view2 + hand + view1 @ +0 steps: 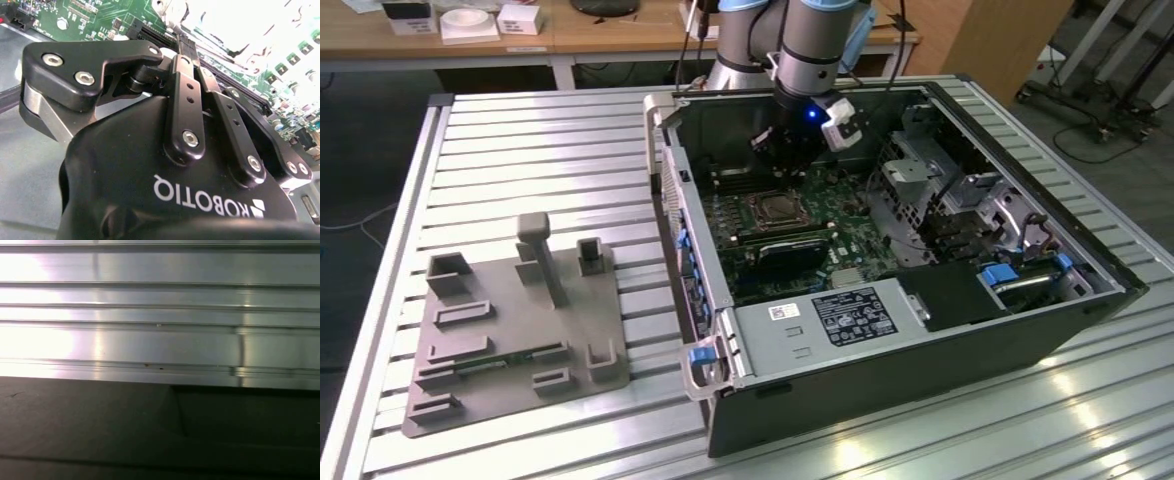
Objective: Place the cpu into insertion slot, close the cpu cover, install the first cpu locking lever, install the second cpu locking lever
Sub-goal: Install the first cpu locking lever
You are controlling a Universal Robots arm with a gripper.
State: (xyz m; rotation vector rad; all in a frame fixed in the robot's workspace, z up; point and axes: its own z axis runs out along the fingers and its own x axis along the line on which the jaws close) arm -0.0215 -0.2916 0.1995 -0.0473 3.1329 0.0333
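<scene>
Gripper (790, 150), shut, whether holding anything not discernible, hangs point-down inside the open computer case (894, 370), just above the far edge of the insertion slot (778, 211), which lies mid-board toward the case wall on the exterior view's left. The arm (807, 45) stands almost vertical over the case's far edge. Judged step: work at the slot, cpu seating unclear; reaching it calls for a slow, square descent.

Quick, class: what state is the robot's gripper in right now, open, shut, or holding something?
Gripper: shut, but cannot be told whether holding something; it hangs inside the computer case, close to the insertion slot.
</scene>
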